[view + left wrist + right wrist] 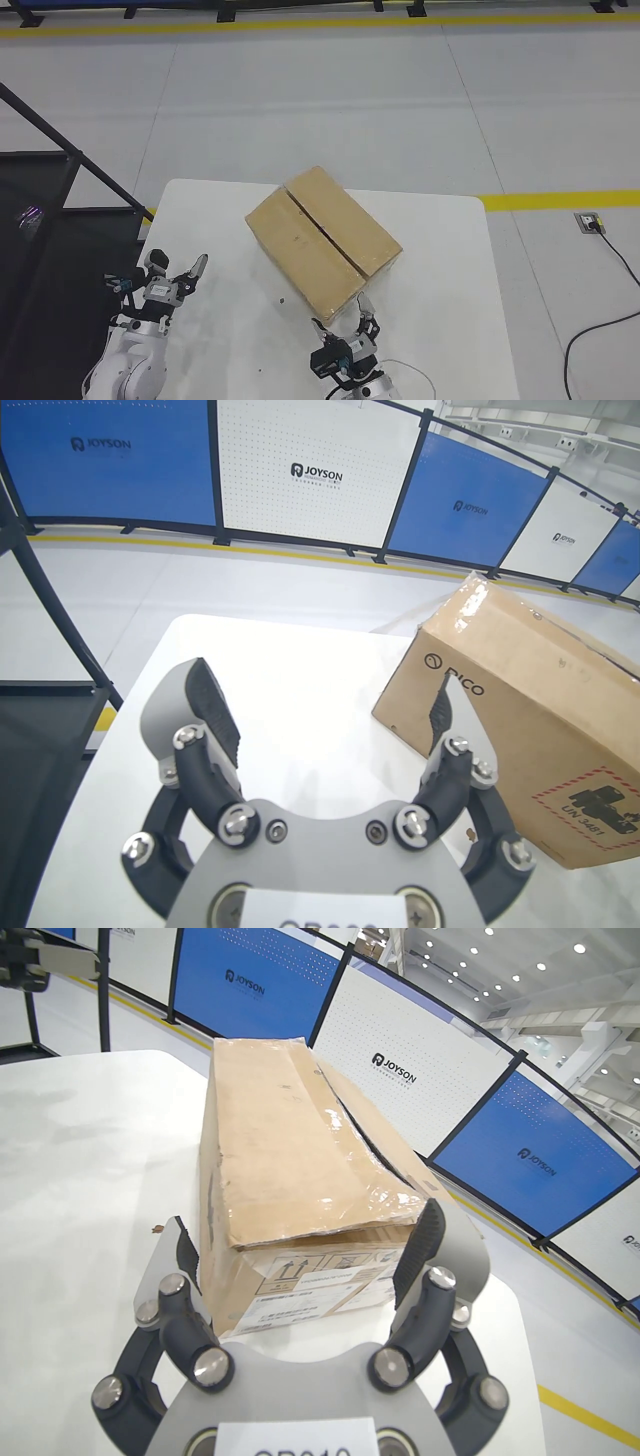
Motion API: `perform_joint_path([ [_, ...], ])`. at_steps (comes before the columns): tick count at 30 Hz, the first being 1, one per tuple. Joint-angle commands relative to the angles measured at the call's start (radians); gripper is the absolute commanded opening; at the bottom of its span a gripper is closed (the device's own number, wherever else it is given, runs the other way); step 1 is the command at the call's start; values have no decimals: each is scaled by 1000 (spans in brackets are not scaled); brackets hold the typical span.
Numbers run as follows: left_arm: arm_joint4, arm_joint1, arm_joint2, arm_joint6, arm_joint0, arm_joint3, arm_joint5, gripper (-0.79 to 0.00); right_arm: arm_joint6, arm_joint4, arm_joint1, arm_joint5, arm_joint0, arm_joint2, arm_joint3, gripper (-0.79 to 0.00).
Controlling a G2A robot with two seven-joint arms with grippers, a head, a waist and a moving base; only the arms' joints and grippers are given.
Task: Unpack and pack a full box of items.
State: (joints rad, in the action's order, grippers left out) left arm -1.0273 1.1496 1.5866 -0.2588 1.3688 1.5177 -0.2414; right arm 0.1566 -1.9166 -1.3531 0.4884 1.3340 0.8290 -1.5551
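Note:
A brown cardboard box lies slantwise in the middle of the white table, its two top flaps closed along a centre seam. My left gripper stands open near the table's front left corner, well apart from the box. In the left wrist view the box lies beyond the open left gripper. My right gripper is open at the front edge, just short of the box's labelled end. The right wrist view has that box straight ahead of the open right gripper.
A black metal frame with a dark surface stands off the table's left side. A small brown speck lies on the table in front of the box. Blue and white fence panels enclose the floor beyond.

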Motion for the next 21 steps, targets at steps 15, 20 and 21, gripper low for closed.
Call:
perform_joint_path([
  [15, 0, 0, 0, 0, 0, 0, 0, 0, -37, 27, 7, -108, 21, 138, -66, 0],
  [20, 0, 0, 0, 0, 0, 0, 0, 0, -56, 20, 13, -128, 44, 193, -109, 0],
  [21, 0, 0, 0, 0, 0, 0, 0, 0, -57, 20, 14, -130, 46, 200, -113, 0],
])
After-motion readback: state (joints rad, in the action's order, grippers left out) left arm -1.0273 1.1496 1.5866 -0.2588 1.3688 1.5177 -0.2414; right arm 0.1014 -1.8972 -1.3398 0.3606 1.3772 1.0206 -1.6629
